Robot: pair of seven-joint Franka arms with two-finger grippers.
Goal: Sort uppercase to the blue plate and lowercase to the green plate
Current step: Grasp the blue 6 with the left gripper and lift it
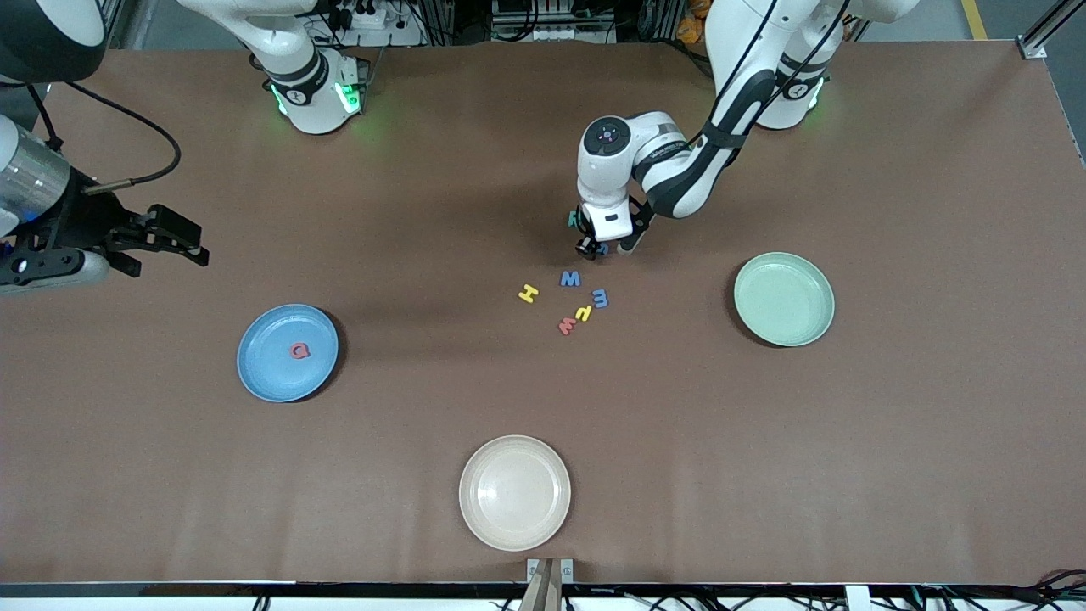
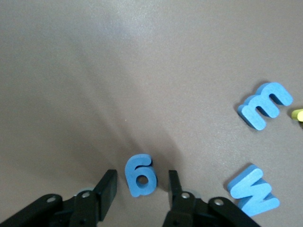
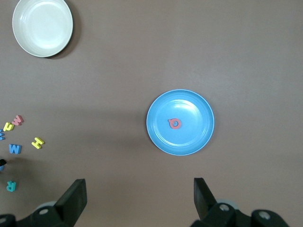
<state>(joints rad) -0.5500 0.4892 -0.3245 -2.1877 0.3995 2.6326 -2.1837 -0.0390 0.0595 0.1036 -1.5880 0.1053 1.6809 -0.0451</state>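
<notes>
The left gripper [image 2: 140, 182], jaws apart astride the blue g [image 2: 140, 175] (light, squashy foam, likely), should pinch its flat edges; the right gripper [image 3: 139, 198] waits open above the table [image 1: 764, 475].

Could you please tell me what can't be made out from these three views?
- Blue g: front view, hidden under the left gripper.
- Teal R: front view, mostly hidden by the left wrist.
- Green plate: outside both wrist views.
- Yellow letter: left wrist view, cut off at the edge.
- Right gripper: front view, partly cut off at the edge.

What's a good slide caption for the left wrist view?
Left claw open around the blue g on the table, blue m and blue M lying beside it.
</notes>
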